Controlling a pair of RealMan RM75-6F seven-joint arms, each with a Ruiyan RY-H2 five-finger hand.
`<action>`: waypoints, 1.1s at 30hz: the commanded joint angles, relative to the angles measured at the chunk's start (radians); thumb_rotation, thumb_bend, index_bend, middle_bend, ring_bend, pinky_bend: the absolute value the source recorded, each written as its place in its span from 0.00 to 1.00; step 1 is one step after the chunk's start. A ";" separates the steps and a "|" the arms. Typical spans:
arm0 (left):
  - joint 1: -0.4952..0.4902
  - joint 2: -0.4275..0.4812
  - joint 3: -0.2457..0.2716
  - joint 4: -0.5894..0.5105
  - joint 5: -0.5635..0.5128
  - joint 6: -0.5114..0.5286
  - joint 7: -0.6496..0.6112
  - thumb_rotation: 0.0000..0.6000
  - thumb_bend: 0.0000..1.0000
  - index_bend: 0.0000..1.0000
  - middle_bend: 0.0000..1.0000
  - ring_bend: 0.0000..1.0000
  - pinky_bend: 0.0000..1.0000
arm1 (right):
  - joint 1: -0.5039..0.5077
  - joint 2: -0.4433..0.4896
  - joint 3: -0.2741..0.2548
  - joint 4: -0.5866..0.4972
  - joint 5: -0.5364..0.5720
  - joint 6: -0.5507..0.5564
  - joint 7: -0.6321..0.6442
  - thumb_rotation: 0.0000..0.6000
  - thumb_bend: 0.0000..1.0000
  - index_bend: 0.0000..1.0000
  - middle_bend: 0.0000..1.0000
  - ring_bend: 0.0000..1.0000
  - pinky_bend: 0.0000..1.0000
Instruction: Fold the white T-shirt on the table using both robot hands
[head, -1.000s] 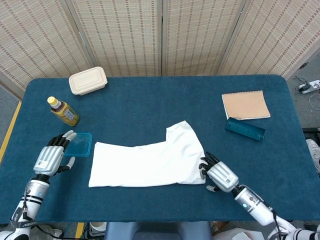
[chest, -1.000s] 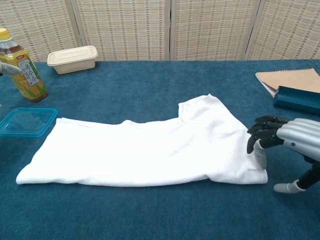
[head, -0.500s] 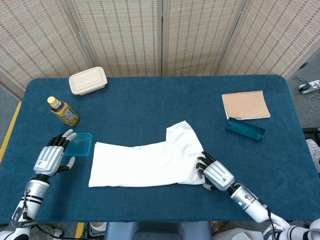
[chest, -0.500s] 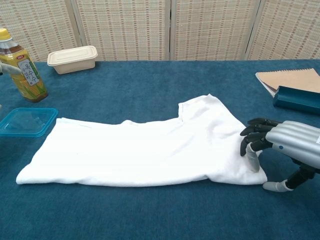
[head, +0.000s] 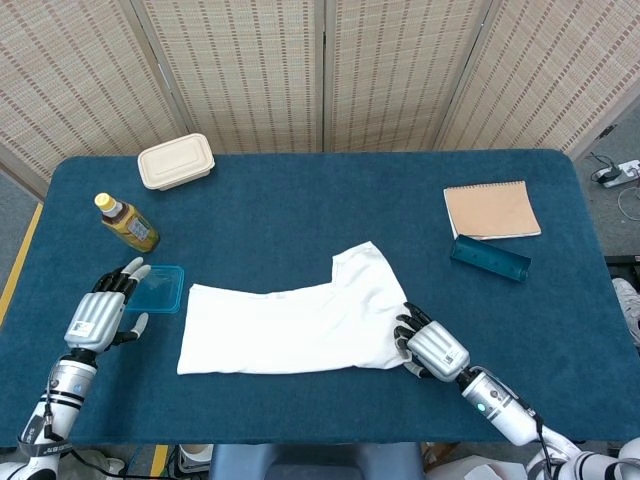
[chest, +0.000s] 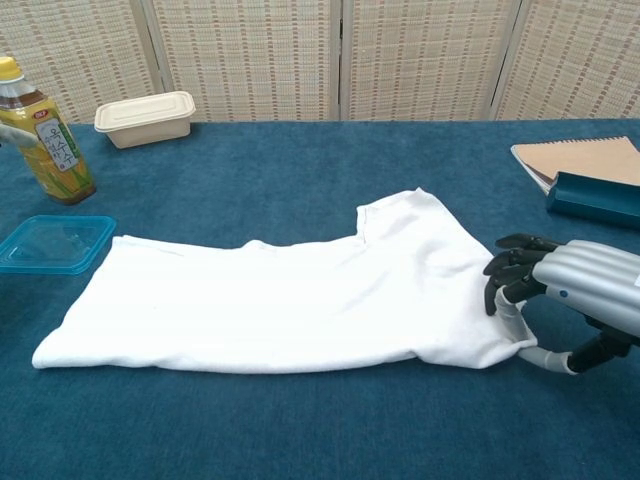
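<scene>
The white T-shirt (head: 298, 325) lies flat and partly folded on the blue worktop (head: 300, 200), a long band with one corner rising toward the far side, and everything else I place from it. My right hand (head: 432, 346) sits at its near right corner; in the chest view (chest: 570, 290) my thumb runs along the worktop under the hem and my dark fingertips (chest: 505, 272) curl down on top, so I have the corner pinched, though the cloth hides just where the thumb ends. My right forearm runs off the lower edge of the head view. My left hand (head: 98, 314) is well to the left of the shirt, fingers spread and holding nothing, beside a clear blue container lid (head: 160, 288) that sits just off the shirt's far left corner; whether I touch the lid I cannot tell. The chest view shows only a fingertip of that hand. Beyond the lid stands a tea bottle (head: 126, 222), its label too small to read, and further back a closed beige food box (head: 176, 161). Far to the shirt's right lie a brown notebook (head: 491, 209) and a teal case (head: 489, 258), touching or overlapping at one corner; in the chest view both are cut off by the frame edge.
</scene>
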 joint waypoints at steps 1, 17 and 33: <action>-0.001 -0.003 -0.001 0.000 0.000 -0.001 0.001 1.00 0.44 0.03 0.03 0.05 0.08 | -0.006 0.011 -0.001 -0.003 0.002 0.008 0.003 1.00 0.38 0.60 0.37 0.17 0.03; -0.010 -0.009 -0.004 -0.003 -0.006 -0.012 0.018 1.00 0.44 0.03 0.03 0.05 0.07 | -0.037 0.057 -0.020 -0.038 -0.006 0.034 0.002 1.00 0.38 0.61 0.38 0.17 0.03; -0.027 -0.012 -0.022 0.014 -0.019 -0.024 0.020 1.00 0.44 0.03 0.03 0.05 0.07 | -0.040 0.193 0.022 -0.205 0.018 0.056 -0.074 1.00 0.09 0.00 0.06 0.00 0.00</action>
